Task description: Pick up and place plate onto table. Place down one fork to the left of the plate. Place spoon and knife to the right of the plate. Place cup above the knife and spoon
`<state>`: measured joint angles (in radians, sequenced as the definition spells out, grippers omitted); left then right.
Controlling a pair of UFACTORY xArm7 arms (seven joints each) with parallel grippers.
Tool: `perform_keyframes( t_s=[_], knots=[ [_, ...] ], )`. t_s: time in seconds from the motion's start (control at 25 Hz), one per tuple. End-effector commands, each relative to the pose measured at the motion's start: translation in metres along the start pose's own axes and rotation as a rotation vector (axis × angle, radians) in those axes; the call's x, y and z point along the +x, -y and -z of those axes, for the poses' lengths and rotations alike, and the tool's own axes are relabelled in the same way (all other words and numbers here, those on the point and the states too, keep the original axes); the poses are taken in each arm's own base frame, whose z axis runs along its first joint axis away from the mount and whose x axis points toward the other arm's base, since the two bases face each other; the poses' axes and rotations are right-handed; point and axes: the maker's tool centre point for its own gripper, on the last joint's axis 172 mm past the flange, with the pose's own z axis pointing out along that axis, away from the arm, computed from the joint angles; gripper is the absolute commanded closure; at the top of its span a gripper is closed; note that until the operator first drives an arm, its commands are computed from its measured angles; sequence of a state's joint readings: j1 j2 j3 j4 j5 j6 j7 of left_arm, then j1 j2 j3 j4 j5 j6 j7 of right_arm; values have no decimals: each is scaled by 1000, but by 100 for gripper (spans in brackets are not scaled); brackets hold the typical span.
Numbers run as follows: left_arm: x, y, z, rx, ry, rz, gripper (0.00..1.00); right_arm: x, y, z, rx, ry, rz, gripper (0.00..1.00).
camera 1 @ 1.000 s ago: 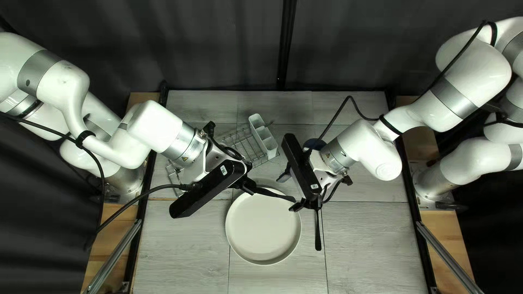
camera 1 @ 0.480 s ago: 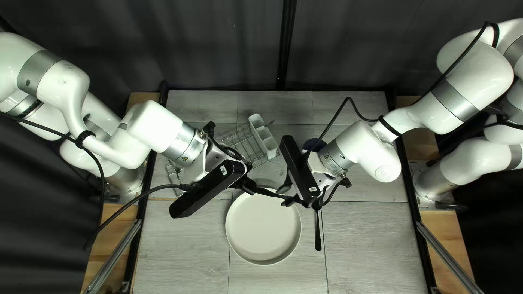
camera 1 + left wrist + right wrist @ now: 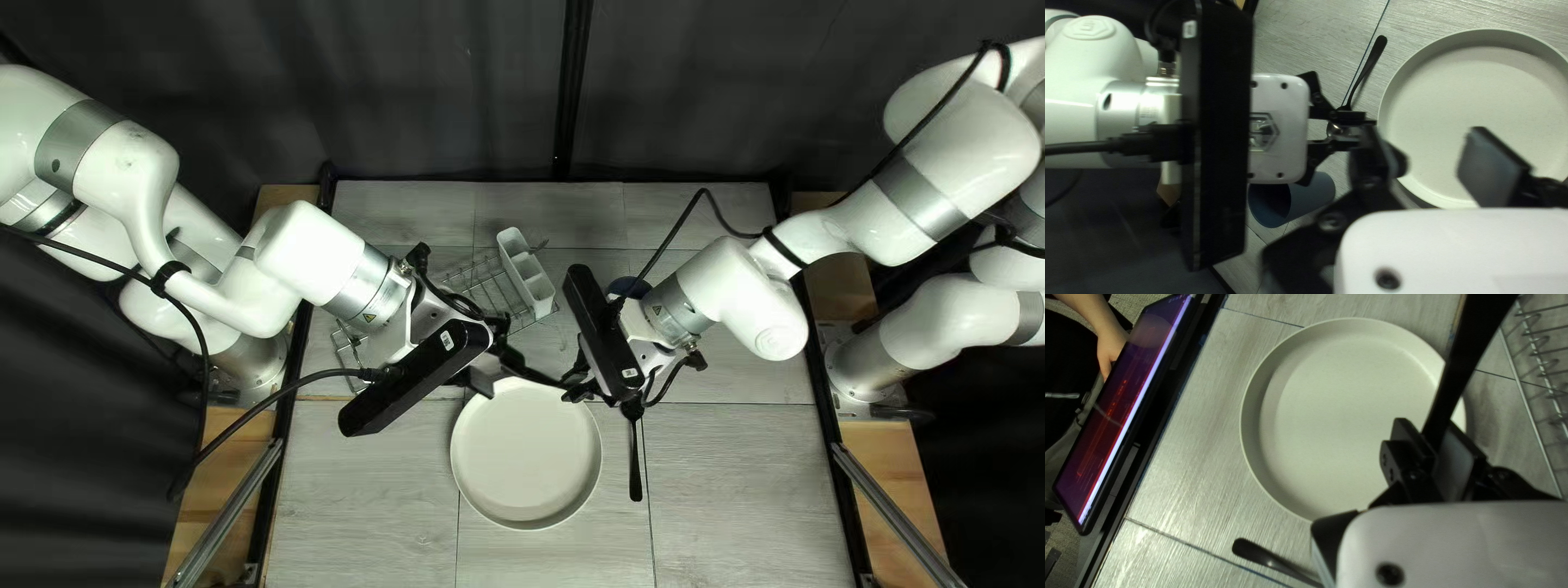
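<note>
My left gripper (image 3: pixel 501 377) stands open above the far rim of the pale plate (image 3: pixel 526 452); in the left wrist view too my left gripper (image 3: pixel 1434 158) has its fingers wide apart. From the right, my right gripper (image 3: pixel 578 386) reaches over the plate's far right edge. The right wrist view has my right gripper (image 3: pixel 1430 449) shut on a long black utensil (image 3: pixel 1467 354), whose far part runs out of that view; its kind is unclear. Another black utensil (image 3: pixel 635 463) lies right of the plate, its far end hidden. A blue cup (image 3: pixel 1313 195) stands beyond my right gripper.
At the back of the table, a wire rack (image 3: pixel 490 285) sits with a white utensil holder (image 3: pixel 528 272) at its right end. Past the near edge are a monitor (image 3: pixel 1126 408) and a person's hand (image 3: pixel 1110 343). Both arms' grippers are very close together.
My right gripper has closed on the black utensil. My left gripper, earlier closed around it, has opened and let go. The plate and the other utensil are unmoved.
</note>
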<state>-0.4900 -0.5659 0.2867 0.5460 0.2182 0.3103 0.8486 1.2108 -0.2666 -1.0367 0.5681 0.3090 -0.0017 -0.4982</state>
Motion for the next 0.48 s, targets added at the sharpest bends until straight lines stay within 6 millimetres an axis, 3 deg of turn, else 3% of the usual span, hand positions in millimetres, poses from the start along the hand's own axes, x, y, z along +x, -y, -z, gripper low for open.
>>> perform_keyframes(
  t_s=[0.04,0.28,0.48],
  knots=[
    [0,0,0,0,0,0,0,-67,24,24,-42,159,-111,100],
    [0,0,0,0,0,0,0,-97,25,34,-78,235,-208,100],
    [0,0,0,0,0,0,0,-98,25,33,-79,239,-211,100]
  ],
)
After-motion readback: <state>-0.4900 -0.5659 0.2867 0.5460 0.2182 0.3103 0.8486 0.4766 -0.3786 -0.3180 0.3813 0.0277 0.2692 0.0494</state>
